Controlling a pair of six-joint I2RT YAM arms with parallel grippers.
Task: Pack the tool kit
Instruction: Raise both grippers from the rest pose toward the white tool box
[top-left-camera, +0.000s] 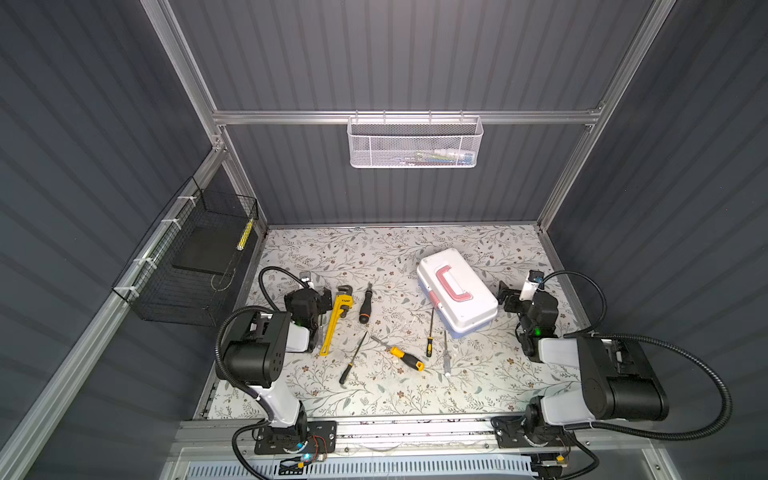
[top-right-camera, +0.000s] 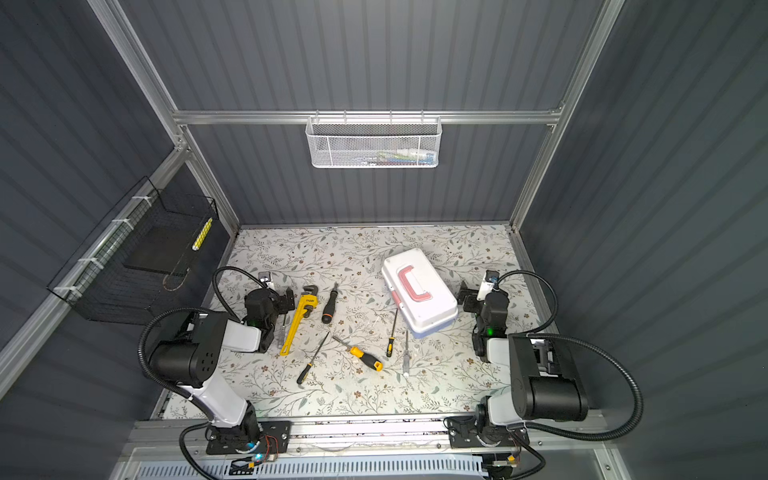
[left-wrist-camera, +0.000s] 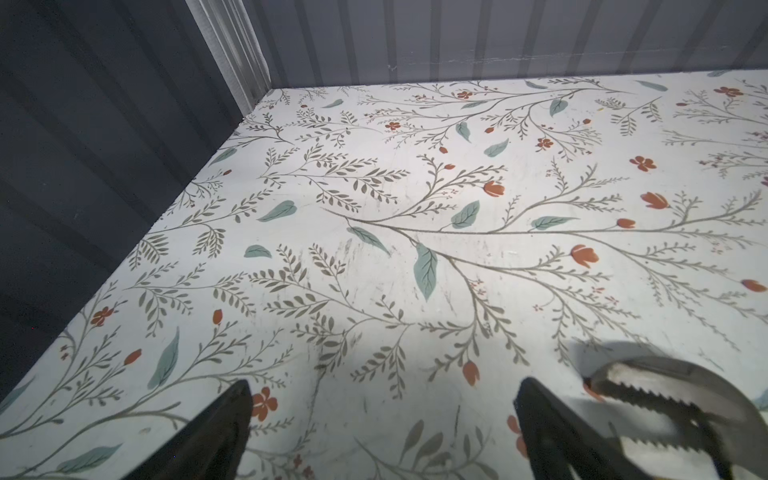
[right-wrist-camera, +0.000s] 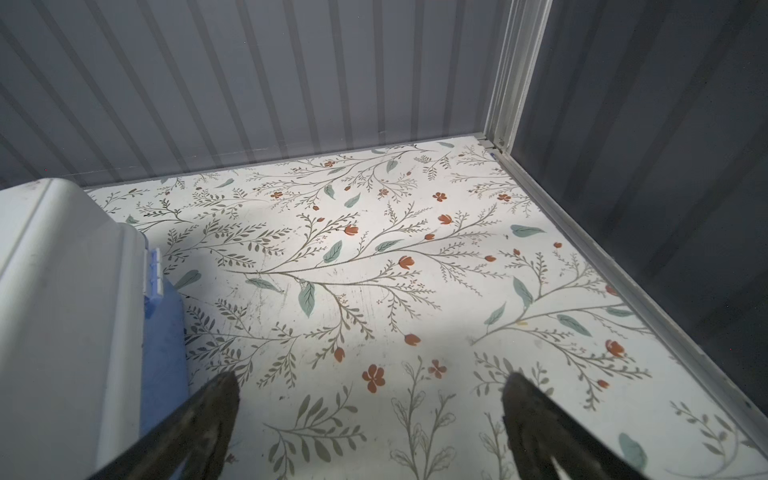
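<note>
Left pincer (left-wrist-camera: 384, 386) stands fully open and empty near the left edge of the worktop (top-left-camera: 374, 399), with the yellow pipe wrench (top-left-camera: 336, 318) just to its right. Right pincer (right-wrist-camera: 372, 378), equally wide and empty, sits near the right edge, just right of the closed tool kit (top-left-camera: 457, 291). Open room lies across the worktop's far half. Assorted screwdrivers (top-left-camera: 405, 357) lie scattered between wrench and kit, the nearest just beside the kit.

Black lettering is seen on the yellow pipe wrench (top-left-camera: 337, 321), but no word of it can be read.
</note>
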